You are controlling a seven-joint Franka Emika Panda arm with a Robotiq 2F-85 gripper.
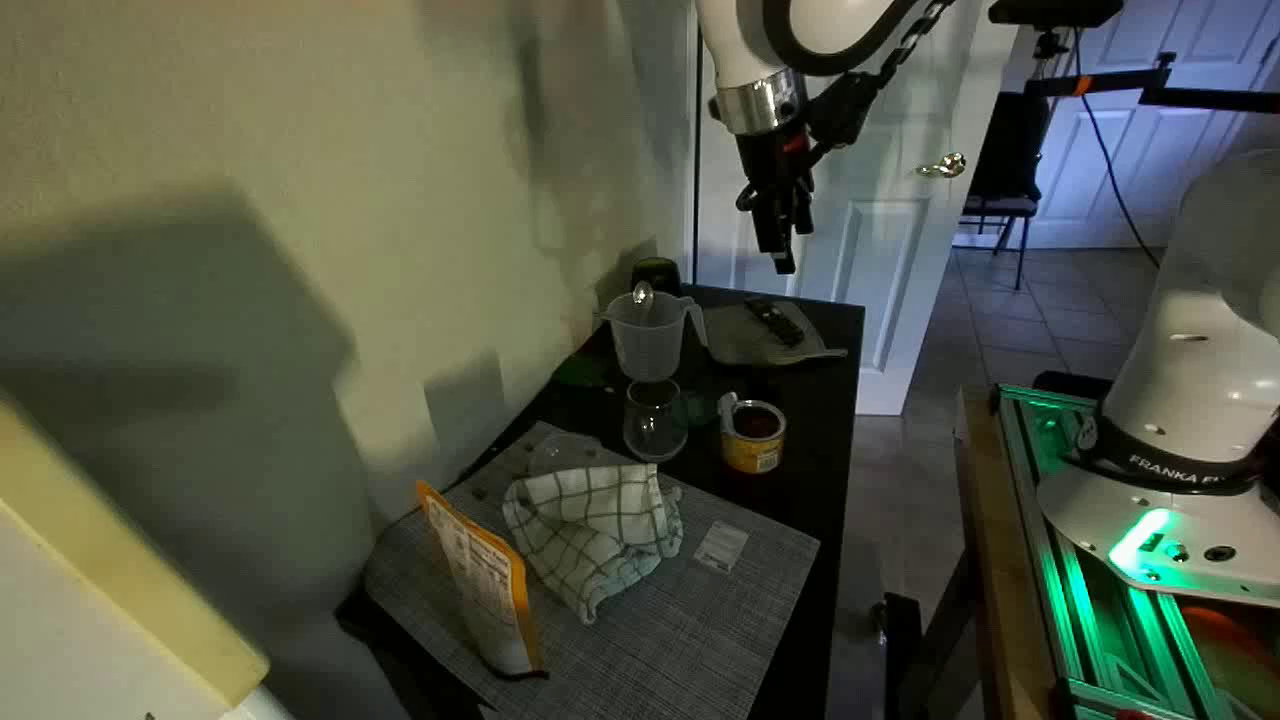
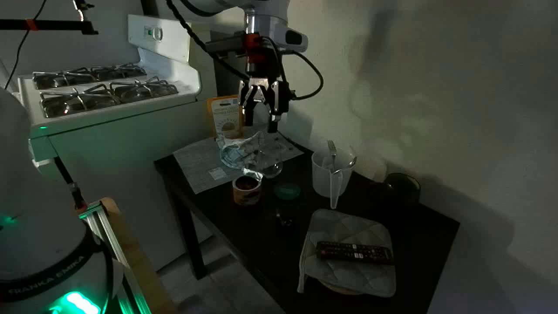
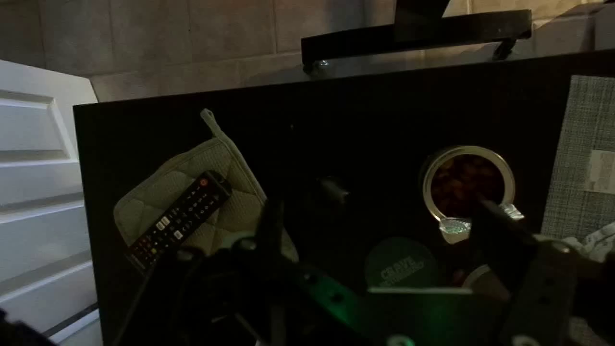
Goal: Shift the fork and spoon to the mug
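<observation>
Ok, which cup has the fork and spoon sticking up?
The cloudy measuring jug: the fork and spoon poke above its rim. I see nothing poking out of the clear glass or the dark mug.

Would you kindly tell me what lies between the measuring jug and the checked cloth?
A clear glass stands between the jug and the cloth, as both exterior views show.

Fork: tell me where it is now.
In an exterior view, right of centre, the fork stands tines-up in the translucent measuring jug with the spoon, just beyond the pot holder that bears the remote.
</observation>
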